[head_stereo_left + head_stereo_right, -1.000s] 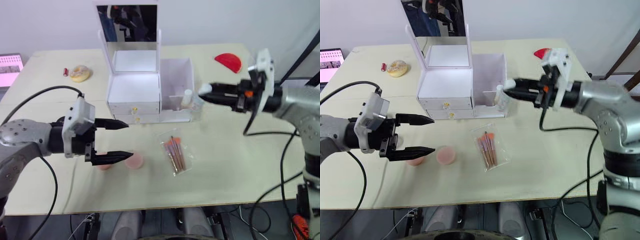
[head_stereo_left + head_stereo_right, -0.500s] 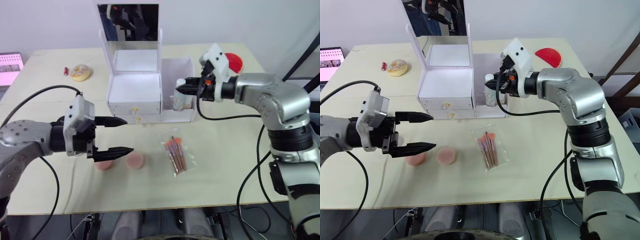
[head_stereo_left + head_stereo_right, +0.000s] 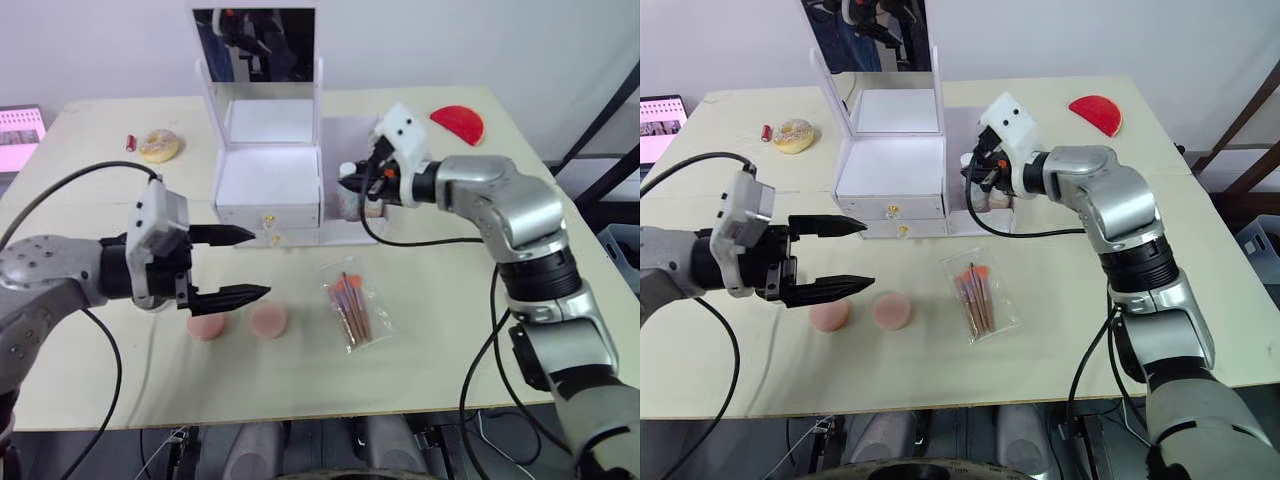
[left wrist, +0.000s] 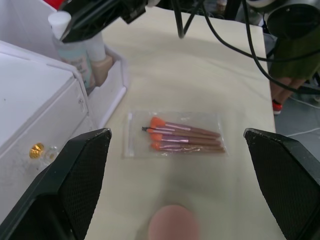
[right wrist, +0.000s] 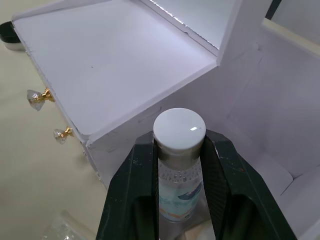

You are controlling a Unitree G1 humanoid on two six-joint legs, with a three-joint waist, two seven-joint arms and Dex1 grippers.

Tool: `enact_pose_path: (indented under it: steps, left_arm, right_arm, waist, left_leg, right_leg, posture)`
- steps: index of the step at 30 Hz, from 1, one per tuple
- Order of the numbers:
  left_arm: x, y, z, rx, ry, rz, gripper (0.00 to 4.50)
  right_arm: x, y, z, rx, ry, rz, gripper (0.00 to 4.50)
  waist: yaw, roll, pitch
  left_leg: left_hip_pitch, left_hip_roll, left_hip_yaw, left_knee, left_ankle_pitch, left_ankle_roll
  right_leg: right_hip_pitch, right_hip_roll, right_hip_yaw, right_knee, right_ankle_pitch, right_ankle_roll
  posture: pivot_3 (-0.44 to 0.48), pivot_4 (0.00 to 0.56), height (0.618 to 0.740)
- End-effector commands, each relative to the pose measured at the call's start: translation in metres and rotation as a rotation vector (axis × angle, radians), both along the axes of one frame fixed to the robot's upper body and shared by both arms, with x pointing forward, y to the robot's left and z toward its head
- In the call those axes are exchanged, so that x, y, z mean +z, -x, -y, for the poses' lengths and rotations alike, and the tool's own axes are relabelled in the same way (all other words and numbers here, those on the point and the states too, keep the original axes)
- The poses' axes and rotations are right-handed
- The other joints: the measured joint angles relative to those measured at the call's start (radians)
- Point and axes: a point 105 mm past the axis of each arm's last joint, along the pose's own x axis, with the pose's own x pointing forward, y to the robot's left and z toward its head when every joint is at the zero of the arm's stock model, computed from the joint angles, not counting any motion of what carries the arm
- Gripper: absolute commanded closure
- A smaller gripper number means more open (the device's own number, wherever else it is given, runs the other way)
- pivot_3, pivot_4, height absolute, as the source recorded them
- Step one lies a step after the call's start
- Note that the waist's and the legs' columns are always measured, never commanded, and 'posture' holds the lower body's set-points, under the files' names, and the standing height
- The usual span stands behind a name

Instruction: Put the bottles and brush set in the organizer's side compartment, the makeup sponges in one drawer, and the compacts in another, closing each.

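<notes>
Right arm is reaching across to the organizer [image 3: 268, 190], elbow bent — right gripper [image 5: 176, 165] is clamping a white-capped bottle [image 5: 179, 131] upright inside the side compartment [image 3: 970, 130], hard against the drawer-block wall, open room on its far side. Left gripper [image 3: 235, 264] is hovering wide open, holding nothing, fingers level; sponges [image 3: 268, 320] sitting just below its fingertips, brush set [image 3: 351, 305] beyond them — open tabletop [image 3: 450, 330] around.
</notes>
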Motion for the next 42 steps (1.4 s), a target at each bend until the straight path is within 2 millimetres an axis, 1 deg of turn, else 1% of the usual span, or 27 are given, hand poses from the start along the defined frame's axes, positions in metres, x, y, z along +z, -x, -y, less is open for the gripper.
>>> enact_pose_path:
  steps: [1, 12, 18, 25, 26, 30, 31, 32, 39, 42]
  left_arm:
    - [0.01, 0.0, 0.0, 0.002, 0.016, 0.041, 0.0]
    - [0.015, -0.001, 0.002, 0.003, 0.026, 0.051, 0.0]
    - [0.015, -0.002, 0.001, 0.005, 0.025, 0.051, 0.0]
    - [0.015, -0.002, 0.002, 0.005, 0.022, 0.051, 0.0]
    - [0.015, -0.002, 0.002, 0.005, 0.021, 0.051, 0.0]
    - [0.015, -0.002, 0.002, 0.003, 0.02, 0.048, 0.0]
    - [0.015, -0.002, 0.002, 0.002, 0.02, 0.047, 0.0]
    - [0.015, -0.002, 0.002, 0.002, 0.02, 0.047, 0.0]
    - [0.014, -0.003, 0.002, 0.001, 0.02, 0.046, 0.0]
    - [0.013, -0.004, 0.0, 0.004, 0.017, 0.046, 0.0]
  right_arm:
    - [0.008, -0.002, -0.001, -0.014, 0.0, 0.065, 3.84]
    - [-0.019, -0.004, -0.002, -0.058, 0.037, 0.051, 3.84]
    - [-0.026, -0.001, -0.007, -0.055, 0.021, 0.033, 3.84]
    - [-0.023, -0.001, -0.011, -0.062, -0.032, 0.024, 3.84]
    - [-0.021, -0.001, -0.011, -0.061, -0.039, 0.026, 2.81]
    - [-0.013, 0.0, -0.011, -0.057, -0.047, 0.049, 0.86]
    - [-0.01, 0.001, -0.01, -0.056, -0.05, 0.058, 0.4]
    - [-0.006, 0.001, -0.01, -0.056, -0.056, 0.065, 0.05]
    - [0.024, 0.009, -0.003, -0.038, -0.061, 0.137, 0.05]
    - [0.04, 0.023, -0.001, 0.017, -0.06, 0.16, 0.05]
  waist:
    - [0.0, 0.0, 0.0]
    - [-0.001, 0.0, 0.0]
    - [-0.001, 0.0, 0.0]
    - [-0.002, 0.0, 0.0]
    - [-0.001, 0.0, 0.0]
    - [-0.001, 0.0, 0.0]
    - [-0.001, 0.0, 0.0]
    - [-0.001, 0.0, 0.0]
    - [-0.001, 0.0, 0.0]
    - [0.0, 0.0, 0.0]
  left_leg:
    - [0.0, 0.0, 0.0, 0.0, 0.0, 0.0]
    - [0.0, 0.0, 0.0, 0.0, 0.0, 0.0]
    - [0.001, 0.0, 0.0, 0.0, 0.0, 0.0]
    - [0.001, 0.0, 0.0, 0.0, 0.0, 0.0]
    - [0.001, 0.0, 0.0, 0.0, 0.0, 0.0]
    - [0.001, 0.0, 0.0, 0.0, 0.0, 0.0]
    - [0.001, 0.0, 0.0, 0.0, 0.0, 0.0]
    - [0.001, 0.0, 0.0, 0.0, 0.0, 0.0]
    - [0.001, 0.001, 0.0, 0.0, 0.0, 0.0]
    - [0.0, 0.0, 0.0, 0.0, 0.0, 0.0]
  right_leg:
    - [0.0, 0.0, 0.0, 0.0, 0.0, 0.0]
    - [0.0, 0.0, 0.0, 0.0, 0.0, 0.0]
    - [0.0, 0.0, 0.0, 0.0, 0.0, 0.0]
    - [0.0, 0.001, 0.001, 0.001, 0.0, 0.0]
    - [0.0, 0.001, 0.001, 0.001, 0.0, 0.0]
    - [0.0, 0.001, 0.001, 0.001, 0.0, 0.0]
    - [0.0, 0.001, 0.001, 0.001, 0.0, 0.0]
    - [0.0, 0.001, 0.001, 0.001, 0.0, 0.0]
    - [0.0, 0.001, 0.001, 0.001, 0.0, -0.001]
    - [-0.001, 0.001, 0.001, 0.0, 0.0, -0.001]
  posture:
    - [0.0, 0.15, 0.739]
    - [0.0, 0.15, 0.739]
    - [0.0, 0.15, 0.739]
    - [0.0, 0.15, 0.739]
    - [0.0, 0.15, 0.739]
    - [0.0, 0.15, 0.739]
    - [0.0, 0.15, 0.739]
    - [0.0, 0.15, 0.739]
    - [0.0, 0.15, 0.739]
    - [0.0, 0.15, 0.739]
